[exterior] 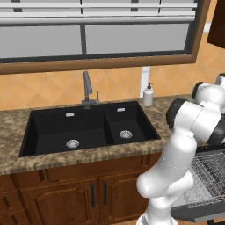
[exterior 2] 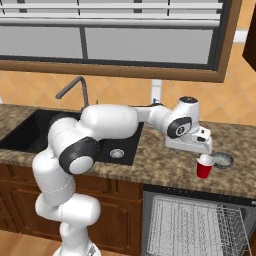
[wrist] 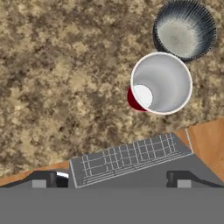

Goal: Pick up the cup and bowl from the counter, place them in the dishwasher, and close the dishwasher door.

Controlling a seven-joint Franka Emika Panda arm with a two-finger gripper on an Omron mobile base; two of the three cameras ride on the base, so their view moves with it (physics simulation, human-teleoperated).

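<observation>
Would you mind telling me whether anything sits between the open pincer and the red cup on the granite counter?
Nothing visible does. The pincer hangs open just above the red, white-lined cup; the small grey ribbed bowl sits just beside the cup on the speckled counter, not between them.

Speckled brown-tan granite counter (exterior 2: 160,160): polished stone look, mottled grain, rounded front edge. Red cup w/ white inside (wrist: 161,83): smooth, looks plastic, slight sheen. Small dark ribbed bowl (wrist: 185,29): fluted wall, matt grey inside. Black double sink (exterior: 88,127): matt, w/ shiny metal drains. Silver-grey wire rack (exterior 2: 190,222) in dishwasher: thin metal. Brown cabinet doors (exterior: 74,193): wood, satin finish.
</observation>
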